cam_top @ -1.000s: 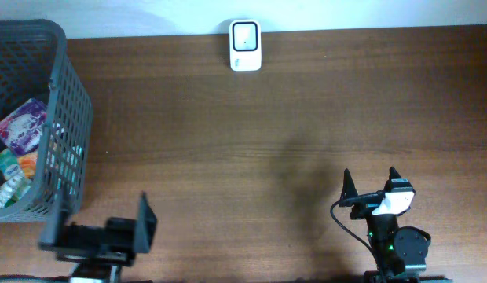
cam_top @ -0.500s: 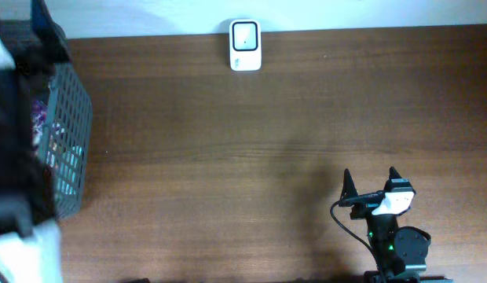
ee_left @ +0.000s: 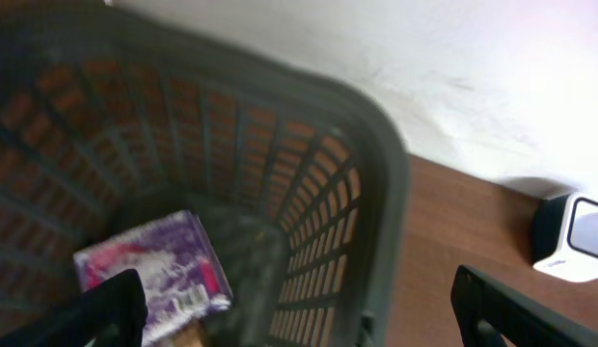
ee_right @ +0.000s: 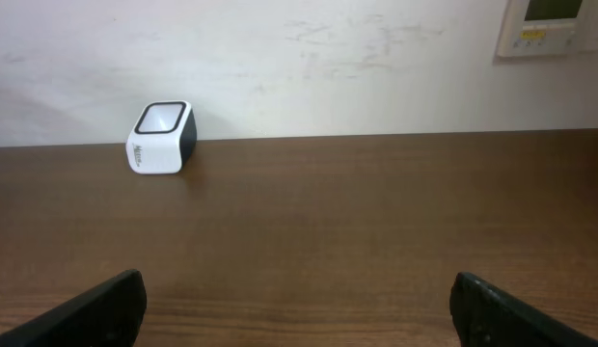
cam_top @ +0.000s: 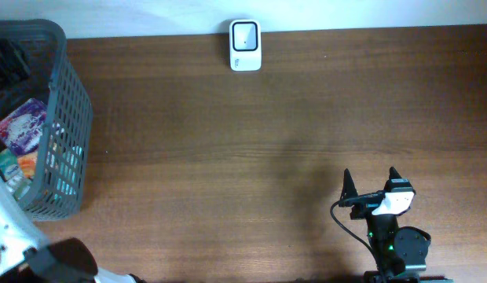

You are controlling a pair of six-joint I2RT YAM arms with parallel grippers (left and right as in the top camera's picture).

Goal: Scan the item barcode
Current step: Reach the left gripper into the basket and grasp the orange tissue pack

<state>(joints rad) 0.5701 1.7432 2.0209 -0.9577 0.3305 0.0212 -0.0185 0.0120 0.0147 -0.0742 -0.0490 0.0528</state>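
A white barcode scanner with a dark window stands at the table's far edge, also seen in the right wrist view. A purple packet lies in the grey mesh basket at the far left, above green and orange packets. My left gripper hangs open over the basket's far left part. The purple packet lies by its left finger, untouched. My right gripper rests open and empty low at the front right, facing the scanner.
The left arm's white link and a black joint fill the front left corner of the overhead view. A wall panel hangs behind the table. Bare brown tabletop lies between basket, scanner and right arm.
The left arm has swung from the table's front edge up and left over the basket, still open. The right arm, scanner and packets have not moved.
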